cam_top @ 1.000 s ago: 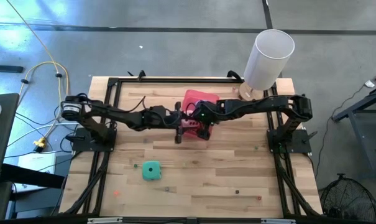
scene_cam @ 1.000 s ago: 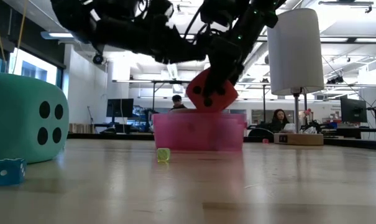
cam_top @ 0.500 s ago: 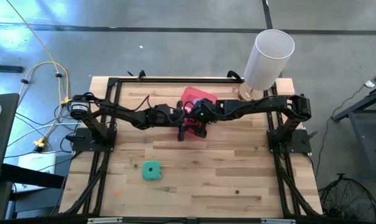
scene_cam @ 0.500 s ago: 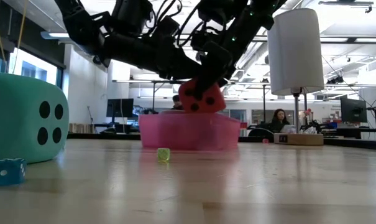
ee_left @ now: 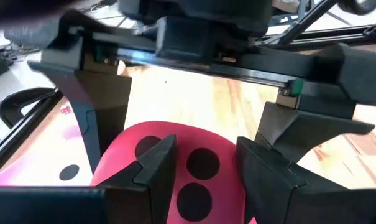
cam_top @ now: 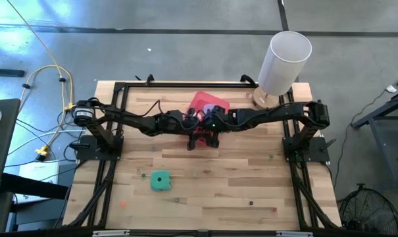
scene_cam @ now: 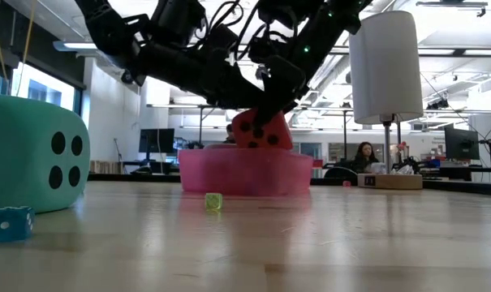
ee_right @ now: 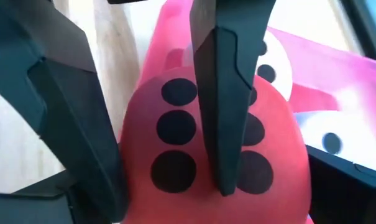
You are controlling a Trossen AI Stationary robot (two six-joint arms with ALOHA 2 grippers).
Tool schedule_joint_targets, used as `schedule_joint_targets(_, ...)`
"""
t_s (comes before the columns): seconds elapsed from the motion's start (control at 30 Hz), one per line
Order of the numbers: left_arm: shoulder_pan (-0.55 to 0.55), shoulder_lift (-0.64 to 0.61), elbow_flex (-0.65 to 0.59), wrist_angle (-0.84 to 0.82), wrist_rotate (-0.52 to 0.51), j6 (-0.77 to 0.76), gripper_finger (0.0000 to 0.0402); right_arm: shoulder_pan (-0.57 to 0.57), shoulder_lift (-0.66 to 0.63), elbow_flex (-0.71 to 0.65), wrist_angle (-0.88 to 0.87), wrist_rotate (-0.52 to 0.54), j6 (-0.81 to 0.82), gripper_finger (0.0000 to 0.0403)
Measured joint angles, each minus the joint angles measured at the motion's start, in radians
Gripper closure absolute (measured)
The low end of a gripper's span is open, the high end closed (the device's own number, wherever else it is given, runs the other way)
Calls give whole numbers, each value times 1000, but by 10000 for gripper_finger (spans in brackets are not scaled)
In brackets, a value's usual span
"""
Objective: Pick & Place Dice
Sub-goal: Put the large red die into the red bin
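Both arms meet at the upper middle of the high view, over the pink tray [cam_top: 200,104] on the bench [cam_top: 205,184]. The red die [scene_cam: 262,133] sits at the tray's top edge in the low view, between the two grippers. The right gripper [ee_right: 163,168] has its jaws spread wide with one finger across the face of the red die [ee_right: 206,149]. The left gripper [ee_left: 200,168] has its jaws partly parted in front of the red die [ee_left: 169,168]; whether they grip it I cannot tell. The teal die [cam_top: 160,180] lies well apart, lower left of centre. A white cylinder [cam_top: 284,62] stands at upper right.
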Motion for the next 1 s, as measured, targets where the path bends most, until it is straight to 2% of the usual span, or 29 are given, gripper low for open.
schedule_joint_targets(0.17, -4, 0, -1, -3, 1, -17, 239, 33, 0, 0, -10, 103, -26, 8)
schedule_joint_targets(0.4, -5, 0, -2, -10, 14, -27, 239, 73, 0, 0, -8, 121, -66, 8)
schedule_joint_targets(0.83, -11, 8, -11, -54, -11, -41, 239, 97, -13, 10, 125, 110, -140, 9)
schedule_joint_targets(0.9, -11, 6, -7, -64, -8, -44, 239, 103, -12, 9, 119, 121, -140, 9)
schedule_joint_targets(1.0, -8, 5, -7, -78, -5, -48, 239, 110, -9, 7, 102, 193, -135, 8)
